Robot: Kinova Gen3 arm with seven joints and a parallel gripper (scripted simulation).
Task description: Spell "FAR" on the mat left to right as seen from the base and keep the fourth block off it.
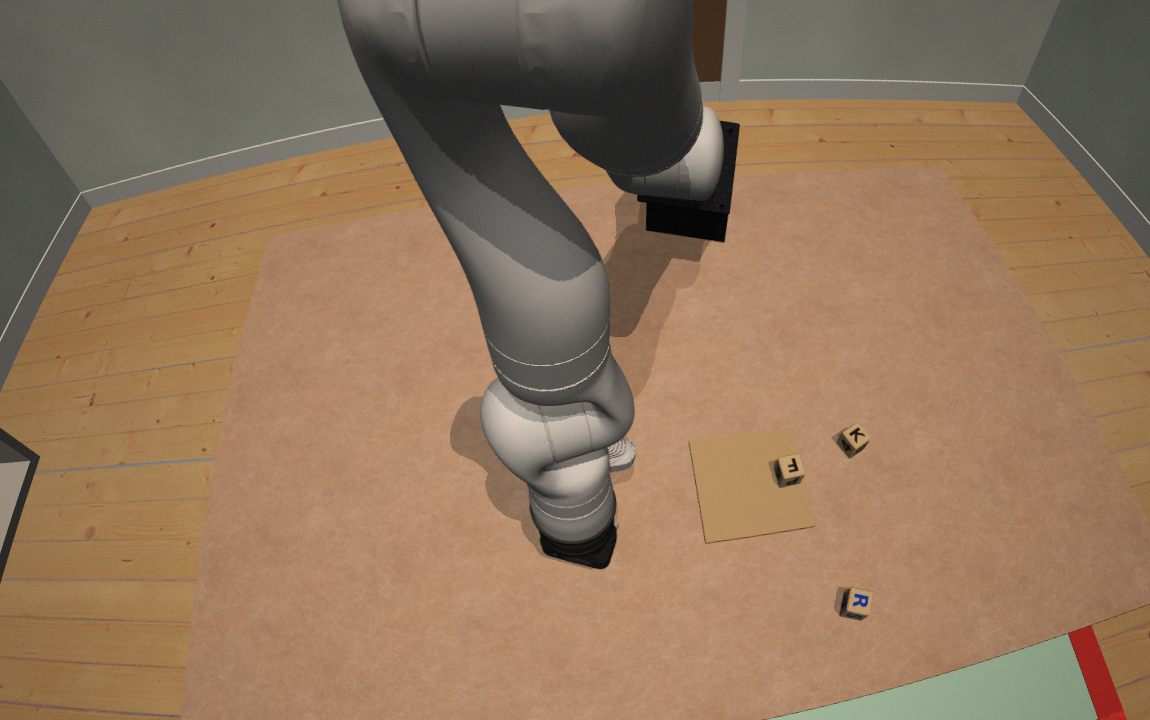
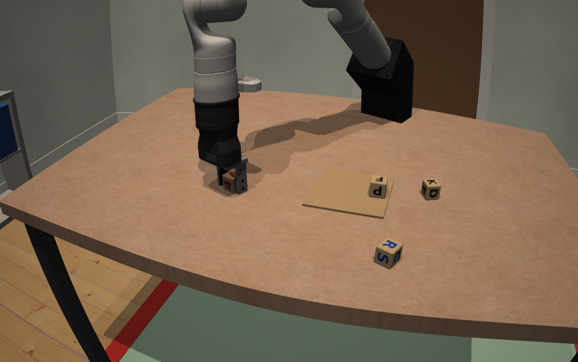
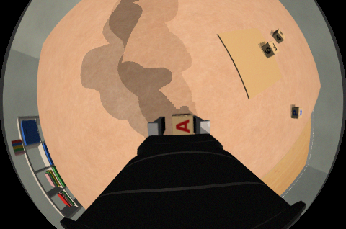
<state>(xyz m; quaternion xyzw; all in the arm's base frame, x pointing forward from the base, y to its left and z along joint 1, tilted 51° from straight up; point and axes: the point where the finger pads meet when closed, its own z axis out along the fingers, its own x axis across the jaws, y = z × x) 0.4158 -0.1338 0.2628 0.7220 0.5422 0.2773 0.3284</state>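
Note:
My gripper point(image 2: 231, 180) point(image 3: 178, 122) is open, low over the table, with its fingers on either side of the A block point(image 2: 228, 182) point(image 3: 182, 125). The block is nearer the right finger in the wrist view, with a gap at the left finger; its red A faces up. The arm hides it in the top view. The F block point(image 1: 790, 469) point(image 2: 378, 187) point(image 3: 268, 50) sits F up on the mat point(image 1: 740, 501) point(image 2: 335, 193) point(image 3: 249, 63), near its right edge in the top view. The R block point(image 1: 856, 602) point(image 2: 388, 253) point(image 3: 296, 111) lies off the mat, blue R up.
The K block point(image 1: 853, 439) point(image 2: 430, 189) point(image 3: 277, 36) lies off the mat, K up, beyond the F block's side. The black robot base point(image 1: 686, 219) point(image 2: 385, 94) stands at the table's far edge. The mat is to the right of the gripper in all views.

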